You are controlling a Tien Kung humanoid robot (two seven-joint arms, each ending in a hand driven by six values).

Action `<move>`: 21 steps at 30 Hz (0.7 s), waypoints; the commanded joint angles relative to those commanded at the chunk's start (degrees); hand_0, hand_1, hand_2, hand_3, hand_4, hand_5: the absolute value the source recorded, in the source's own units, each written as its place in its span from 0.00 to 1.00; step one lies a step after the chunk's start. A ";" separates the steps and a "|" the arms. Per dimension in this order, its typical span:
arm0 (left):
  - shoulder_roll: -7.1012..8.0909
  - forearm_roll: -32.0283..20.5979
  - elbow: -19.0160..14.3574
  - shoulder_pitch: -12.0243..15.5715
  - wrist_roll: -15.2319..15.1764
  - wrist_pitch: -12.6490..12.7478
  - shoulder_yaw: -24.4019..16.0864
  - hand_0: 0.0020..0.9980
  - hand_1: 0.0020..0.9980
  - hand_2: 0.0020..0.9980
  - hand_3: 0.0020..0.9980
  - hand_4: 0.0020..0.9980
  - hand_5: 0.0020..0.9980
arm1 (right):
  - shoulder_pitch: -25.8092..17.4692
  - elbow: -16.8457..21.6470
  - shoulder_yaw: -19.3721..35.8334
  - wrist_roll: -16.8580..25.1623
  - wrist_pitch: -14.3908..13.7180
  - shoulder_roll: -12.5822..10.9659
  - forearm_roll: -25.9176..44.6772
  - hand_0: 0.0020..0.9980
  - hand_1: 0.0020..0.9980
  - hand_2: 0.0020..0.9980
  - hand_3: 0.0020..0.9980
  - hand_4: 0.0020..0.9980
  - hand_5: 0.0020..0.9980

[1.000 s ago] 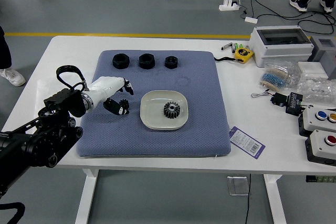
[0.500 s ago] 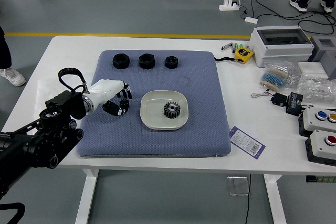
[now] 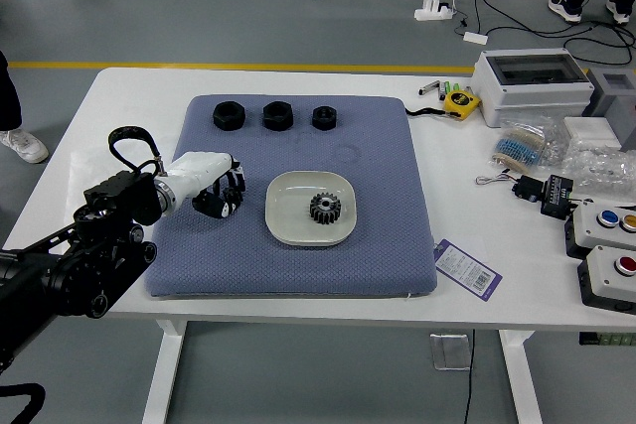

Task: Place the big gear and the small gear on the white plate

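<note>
While curled, left hand [image 3: 231,191] around small gear [image 3: 234,198].

Big gear [image 3: 325,209] on wht plate [image 3: 286,222].

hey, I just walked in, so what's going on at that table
A robot's left hand has its fingers closed around a small dark gear on the blue mat, just left of the white plate. The big gear already sits on the plate, so the small one is what's left to bring over. Three black round-looking pieces stand in a row toward the mat's far side, and no person is handling anything.
</note>
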 joint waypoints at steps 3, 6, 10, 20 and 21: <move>0.06 0.05 -0.19 0.05 -0.01 -0.02 -0.09 0.26 0.37 0.42 0.52 0.53 0.00 | 0.01 0.00 -0.01 0.01 0.00 0.00 0.03 0.68 0.66 0.74 0.59 0.80 0.72; 0.26 0.37 -1.32 0.04 0.00 0.05 -1.04 0.26 0.37 0.42 0.52 0.53 0.00 | 0.05 -0.03 0.00 0.05 0.04 -0.02 -0.04 0.68 0.66 0.74 0.59 0.80 0.72; 0.55 0.85 -2.48 -0.10 0.17 0.10 -1.89 0.26 0.36 0.42 0.52 0.54 0.00 | 0.13 -0.04 -0.01 0.09 0.07 -0.03 -0.04 0.68 0.66 0.74 0.59 0.80 0.72; 0.59 1.29 -6.52 -0.10 0.83 0.21 -2.28 0.26 0.37 0.42 0.52 0.55 0.00 | 0.19 -0.03 -0.04 0.06 0.10 -0.08 -0.05 0.68 0.66 0.74 0.59 0.80 0.72; 0.57 1.27 -6.94 -0.14 0.86 0.20 -2.19 0.26 0.37 0.42 0.52 0.55 0.00 | 0.21 -0.03 -0.05 0.05 0.10 -0.08 -0.09 0.68 0.66 0.74 0.59 0.80 0.72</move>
